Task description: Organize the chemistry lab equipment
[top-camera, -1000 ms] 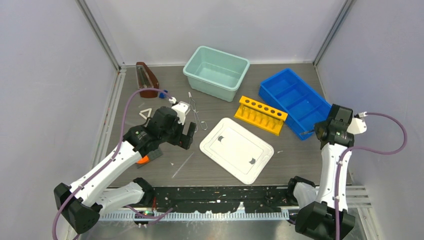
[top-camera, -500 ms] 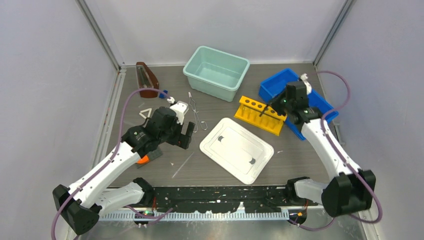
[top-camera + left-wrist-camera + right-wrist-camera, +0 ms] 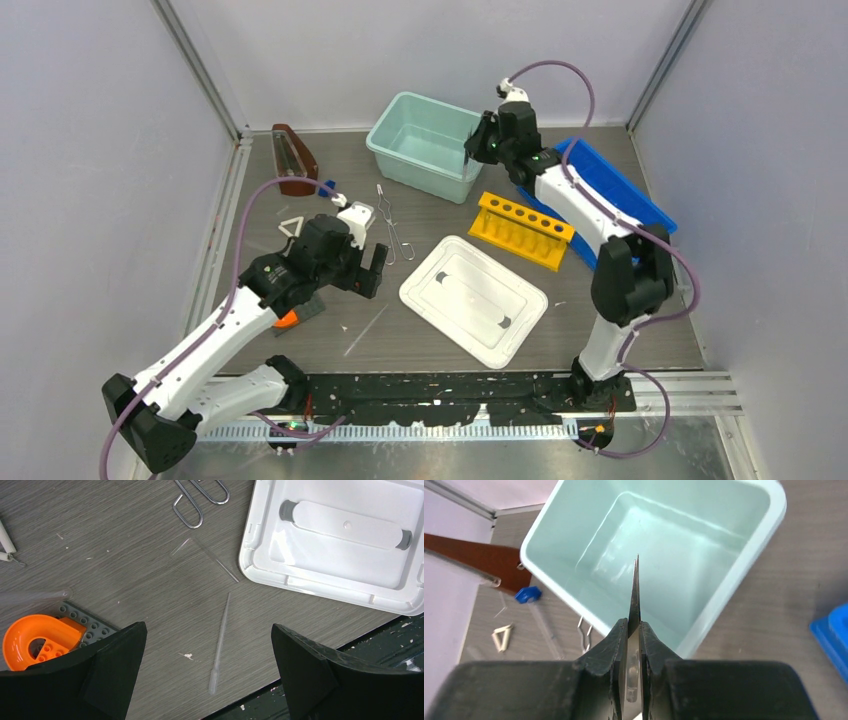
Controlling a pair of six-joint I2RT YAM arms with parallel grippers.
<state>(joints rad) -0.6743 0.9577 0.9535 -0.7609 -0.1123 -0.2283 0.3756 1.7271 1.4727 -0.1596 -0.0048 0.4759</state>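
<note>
Swung across to the teal bin (image 3: 684, 545), right gripper (image 3: 634, 625) pinches a thin dark strip (image 3: 636, 587) (left gripper (image 3: 207, 627) wide open, empty)

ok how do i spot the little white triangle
Start at the brown wooden wedge in the far left corner of the table and come toward the near edge. A little nearer lies the white triangle: a small hollow outline, unlike the blue knob and the long silver wire tongs to its right.

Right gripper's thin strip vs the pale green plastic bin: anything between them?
Nothing visible. The right gripper is shut on a thin grey blade-like strip, its tip over the open top of the pale green plastic bin. No lid on it; its visible interior is bare.
</note>
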